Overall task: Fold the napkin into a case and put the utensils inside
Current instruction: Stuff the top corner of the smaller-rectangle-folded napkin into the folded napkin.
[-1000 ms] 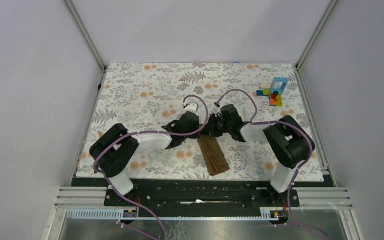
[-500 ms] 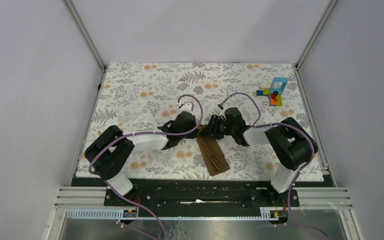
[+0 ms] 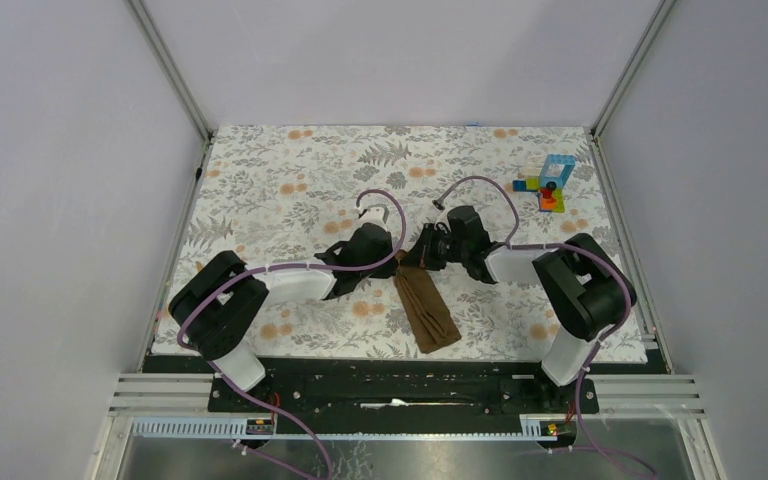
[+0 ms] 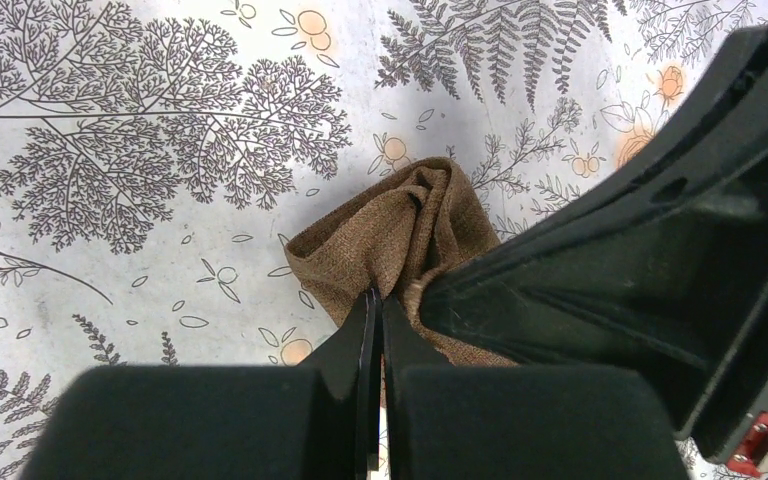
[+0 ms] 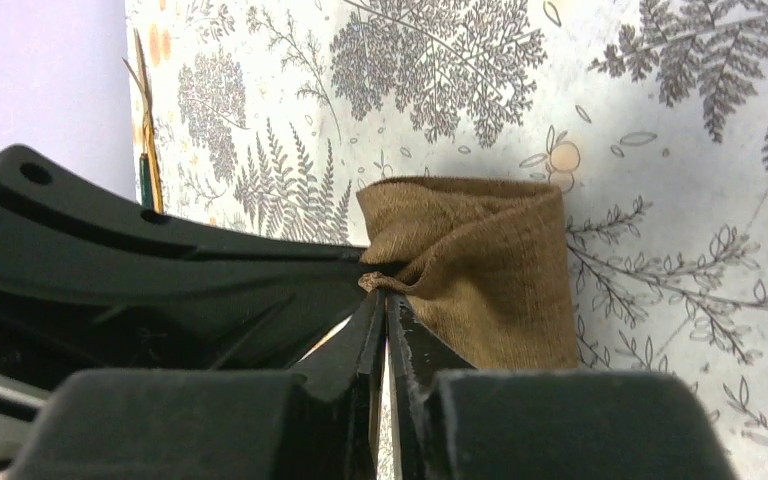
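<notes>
Step, as I judge it: opening the far end of the folded napkin (image 4: 400,235) into a pocket mouth. Best done by parting the two pinches slowly and low, so the strip does not drag.

Left gripper (image 4: 372,318) — jaws shut, brown edge nipped between them. Right gripper (image 5: 384,305) likewise closed on that end, tips almost meeting the left's.

Napkin lies mid-table on the floral covering (image 3: 290,180). Utensils (image 5: 145,100) well apart at the table's left edge — toy blocks (image 3: 550,183) far right.
</notes>
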Controlling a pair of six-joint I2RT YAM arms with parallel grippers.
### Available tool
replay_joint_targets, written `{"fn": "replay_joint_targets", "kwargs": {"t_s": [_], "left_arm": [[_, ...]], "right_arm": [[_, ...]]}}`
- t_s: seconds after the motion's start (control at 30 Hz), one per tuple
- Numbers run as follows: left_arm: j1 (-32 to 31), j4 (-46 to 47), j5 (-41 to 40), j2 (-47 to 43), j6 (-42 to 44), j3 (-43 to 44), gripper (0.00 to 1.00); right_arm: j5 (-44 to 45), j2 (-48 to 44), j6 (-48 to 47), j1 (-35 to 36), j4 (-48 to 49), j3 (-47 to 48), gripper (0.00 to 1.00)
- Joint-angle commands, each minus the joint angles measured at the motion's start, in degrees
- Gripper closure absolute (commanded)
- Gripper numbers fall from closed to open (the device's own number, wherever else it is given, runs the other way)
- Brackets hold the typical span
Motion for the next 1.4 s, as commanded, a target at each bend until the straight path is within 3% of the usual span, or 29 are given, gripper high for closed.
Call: {"fn": "replay_joint_targets", "kwargs": {"t_s": [0.0, 0.23, 0.47, 0.63, 0.77, 0.87, 1.17, 1.37], "left_arm": [[-0.14, 2.01, 1.77, -2.0, -0.36, 0.35, 1.0], [-0.14, 1.61, 2.08, -2.72, -0.99, 0.73, 1.0], [-0.23, 2.98, 5.05, -0.67, -7.89, 0.46, 1.0], [-0.06, 0.47, 1.13, -3.28, -6.94, -1.58, 1.0], [0.03, -1.18, -1.82, -5.03, -5.52, -2.71, 1.0], [0.04, -1.64, -2.47, -5.75, -5.22, -3.44, 1.0], [0.05, -2.27, -1.44, -5.61, -4.35, -1.75, 1.0], [0.05, -2.62, -0.62, -4.89, -4.37, -0.6, 1.0]], "right_arm": [[-1.84, 3.15, 0.75, -0.27, 3.55, 2.37, 0.91], [-2.32, 8.49, 4.55, -0.02, 13.19, -0.18, 0.92], [6.64, 15.86, 8.48, 3.97, 27.75, -2.72, 0.88], [3.01, 9.74, 3.0, 2.41, 12.34, -0.46, 0.76], [1.04, 3.55, 0.67, 1.09, 5.95, -2.4, 0.64], [0.58, 0.99, -0.82, 0.19, 2.15, -2.1, 0.63], [-3.11, 4.72, -0.32, -0.34, 4.09, 2.27, 0.91], [-4.53, 5.56, 1.31, -0.26, 6.8, 2.5, 0.94]]}}
